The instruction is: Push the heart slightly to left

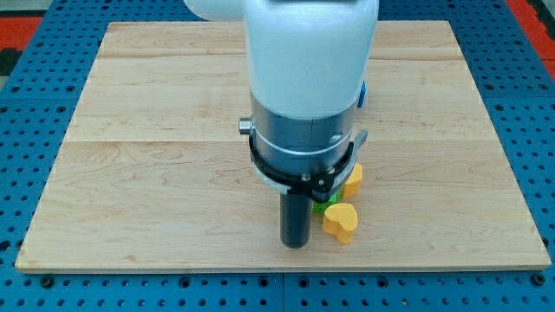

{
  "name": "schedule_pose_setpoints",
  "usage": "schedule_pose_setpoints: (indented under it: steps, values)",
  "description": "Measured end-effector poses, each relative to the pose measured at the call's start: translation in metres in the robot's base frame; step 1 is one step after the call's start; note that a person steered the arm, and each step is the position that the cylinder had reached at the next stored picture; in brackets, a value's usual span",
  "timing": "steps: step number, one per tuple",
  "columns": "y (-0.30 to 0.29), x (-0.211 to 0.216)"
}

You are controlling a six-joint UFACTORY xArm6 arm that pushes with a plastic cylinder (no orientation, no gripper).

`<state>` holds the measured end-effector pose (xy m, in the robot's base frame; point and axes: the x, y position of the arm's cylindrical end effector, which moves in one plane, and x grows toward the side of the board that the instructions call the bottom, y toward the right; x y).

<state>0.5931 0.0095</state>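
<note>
A yellow heart block (341,222) lies on the wooden board (156,156) near the view's bottom, right of centre. My tip (295,245) is just to the heart's left, close to it; I cannot tell if it touches. A green block (321,206) peeks out between the rod and the heart, mostly hidden. Another yellow block (352,178) sits just above the heart, partly hidden by the arm. A blue block (363,95) shows only as a sliver at the arm's right edge.
The arm's white and grey body (308,87) covers the middle of the board. A blue pegboard surface (52,286) surrounds the board, whose bottom edge runs a little below the heart.
</note>
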Motion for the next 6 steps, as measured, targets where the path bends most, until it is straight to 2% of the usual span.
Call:
schedule_pose_setpoints:
  steps: [1, 2, 3, 4, 5, 6]
  values:
    - [0.027, 0.025]
    - [0.098, 0.002]
    - [0.121, -0.026]
    - [0.14, -0.015]
    - [0.115, -0.001]
    - [0.064, -0.006]
